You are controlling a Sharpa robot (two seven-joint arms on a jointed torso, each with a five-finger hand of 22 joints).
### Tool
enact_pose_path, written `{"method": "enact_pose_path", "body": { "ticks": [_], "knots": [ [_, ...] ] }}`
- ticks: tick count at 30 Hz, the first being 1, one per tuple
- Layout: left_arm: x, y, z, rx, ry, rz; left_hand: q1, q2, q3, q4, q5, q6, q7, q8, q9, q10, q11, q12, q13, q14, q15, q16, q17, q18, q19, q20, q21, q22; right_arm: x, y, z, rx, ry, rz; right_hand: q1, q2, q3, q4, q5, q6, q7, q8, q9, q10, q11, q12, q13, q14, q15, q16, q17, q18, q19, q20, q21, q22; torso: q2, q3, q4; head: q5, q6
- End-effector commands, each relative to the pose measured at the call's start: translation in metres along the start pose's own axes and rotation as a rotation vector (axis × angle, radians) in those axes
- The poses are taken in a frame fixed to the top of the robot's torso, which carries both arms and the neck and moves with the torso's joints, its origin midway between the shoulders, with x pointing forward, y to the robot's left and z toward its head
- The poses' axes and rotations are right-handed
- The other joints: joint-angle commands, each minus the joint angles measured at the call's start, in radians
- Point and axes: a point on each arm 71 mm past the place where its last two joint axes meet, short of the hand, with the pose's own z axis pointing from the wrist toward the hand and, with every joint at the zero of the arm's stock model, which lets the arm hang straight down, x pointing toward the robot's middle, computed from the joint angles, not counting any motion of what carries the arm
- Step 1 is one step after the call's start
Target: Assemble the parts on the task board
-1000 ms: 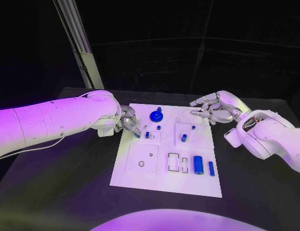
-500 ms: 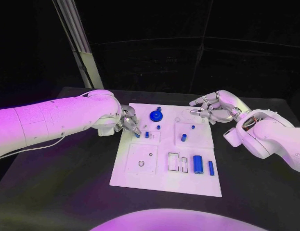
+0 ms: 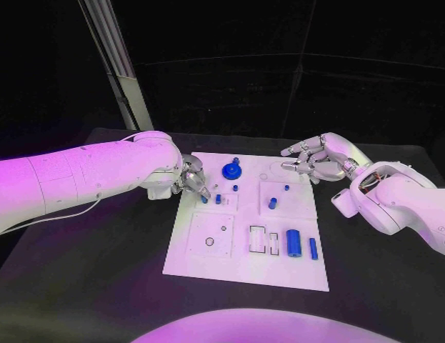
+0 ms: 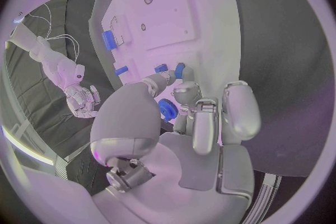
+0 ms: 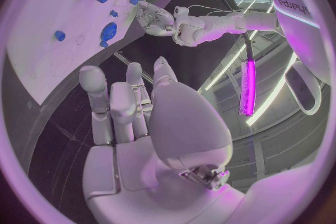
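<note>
Two silver hands flanked the task board (image 3: 245, 268). Left hand (image 3: 191, 180) reached over the board's far left edge, its fingertips (image 4: 183, 71) pinching a small blue part (image 4: 179, 71) just above the white plate. Right hand (image 3: 320, 161) hovered past the far right corner, fingers loosely curled and apart, holding nothing. A round blue part (image 3: 231, 171) stood between both hands, nearer the left.

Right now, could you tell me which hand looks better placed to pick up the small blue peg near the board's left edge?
Left, most likely. The left hand has its fingertips right at the small blue peg by the board's left edge. The right hand hovers open past the far right corner, well away.
</note>
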Motion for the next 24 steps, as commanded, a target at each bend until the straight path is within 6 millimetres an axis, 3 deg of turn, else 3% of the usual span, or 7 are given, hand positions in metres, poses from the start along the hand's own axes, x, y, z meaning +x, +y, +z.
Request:
{"method": "enact_pose_path", "body": {
  "ticks": [1, 13, 24],
  "knots": [
    [0.0034, -0.0001, 0.0017, -0.007, 0.029, 0.017, -0.014, 0.0, 0.051, -0.06, 0.003, 0.008, -0.002, -0.001, -0.003, 0.007, -0.003, 0.004, 0.002, 0.104, -0.008, 0.003, 0.263, -0.009, 0.003, -0.006, -0.001, 0.002, 0.0004, 0.0024, 0.0004, -0.013, 0.005, 0.003, 0.003, 0.009, -0.008, 0.001, -0.006, -0.003, 0.003, -0.002, -0.001, -0.001, 0.003, 0.007, -0.001, 0.004, 0.004, -0.004, 0.001, 0.014, -0.006, 0.001, -0.005, -0.001, 0.0, 0.0002, -0.0007, -0.001, -0.001],
    [0.0036, 0.0031, 0.0045, -0.023, 0.019, 0.012, -0.045, -0.001, 0.013, -0.031, 0.002, 0.02, -0.007, -0.009, -0.01, 0.009, -0.007, 0.007, 0.007, 0.104, -0.011, 0.003, 0.263, -0.01, 0.005, -0.009, 0.0, 0.006, 0.0012, 0.0035, 0.0004, -0.017, 0.008, 0.004, 0.003, 0.01, -0.009, 0.001, -0.005, -0.003, 0.003, -0.002, -0.001, -0.001, 0.003, 0.007, -0.002, 0.004, 0.005, -0.004, 0.001, 0.014, -0.006, 0.001, -0.005, 0.0, 0.0, -0.0006, 0.0007, -0.002, -0.003],
    [0.0028, 0.0053, 0.0052, -0.036, 0.017, 0.011, -0.097, -0.015, -0.093, 0.03, -0.001, 0.041, -0.011, -0.02, -0.021, 0.012, -0.01, 0.015, 0.015, 0.104, -0.014, 0.003, 0.263, -0.011, 0.007, -0.011, 0.001, 0.011, 0.0006, 0.0027, 0.0003, -0.013, 0.005, 0.003, -0.001, 0.011, -0.013, 0.004, 0.0, -0.003, 0.003, -0.002, -0.001, -0.002, 0.003, 0.008, -0.002, 0.003, 0.005, -0.005, 0.001, 0.014, -0.006, 0.002, -0.006, -0.001, -0.001, -0.0004, 0.0004, -0.003, -0.003]
  ]
}}
